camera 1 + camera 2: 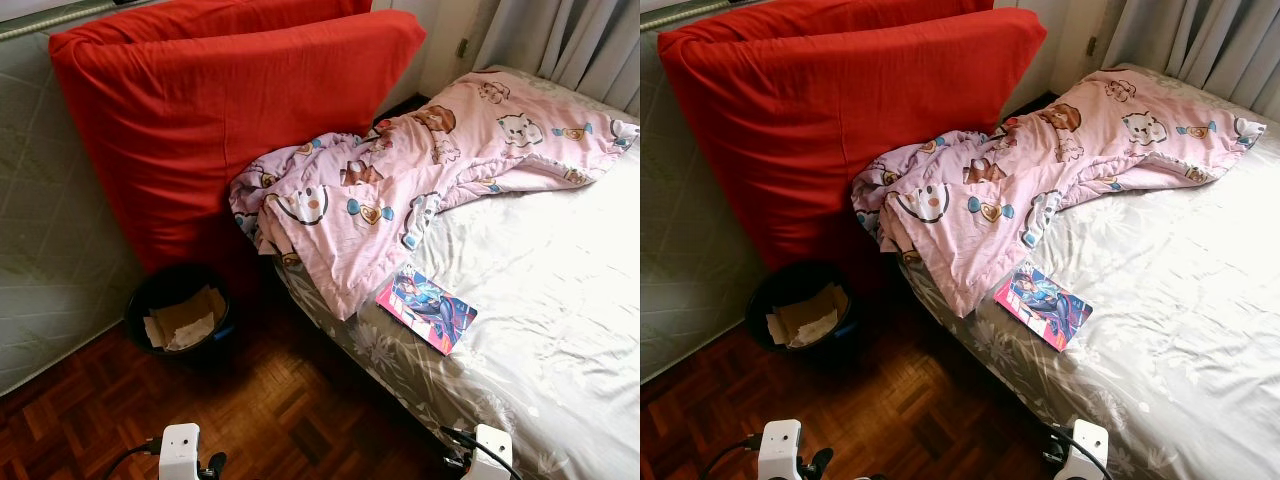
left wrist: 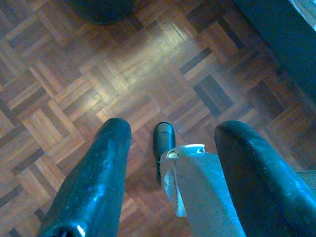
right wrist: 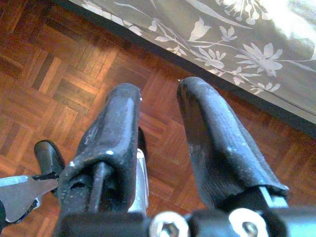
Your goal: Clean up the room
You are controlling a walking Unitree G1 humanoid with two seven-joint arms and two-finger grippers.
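**Both grippers low and empty beside the bed**

The left gripper point(image 2: 168, 148) hangs over the wood floor point(image 1: 290, 410) with its two black fingers point(image 2: 98, 173) spread apart and nothing between them. The right gripper point(image 3: 160, 133) hangs just off the bed's near edge, its fingers also parted and empty, above the same floor. In the head views only the two white wrist ends show, low down, one toward the bin side and one against the bed's near edge.

The bed point(image 1: 560, 300) is the landmark. Its near edge runs diagonally, and the floral sheet drapes over that edge. Open floor lies off the bed's near edge, reaching to the black bin point(image 1: 180, 310), which stands off the bed's corner and at the foot of the red mattress point(image 1: 220, 120) leaning upright against the wall. The bin holds crumpled paper and card.

A pink cartoon-print blanket point(image 1: 420, 170) lies rumpled across the bed's head end, one corner spilling over the edge toward the bin. A colourful book point(image 1: 427, 309) lies flat on the bed just beside that corner, near the bed's edge, well apart from both grippers. Any lettering on its cover is too small to read.
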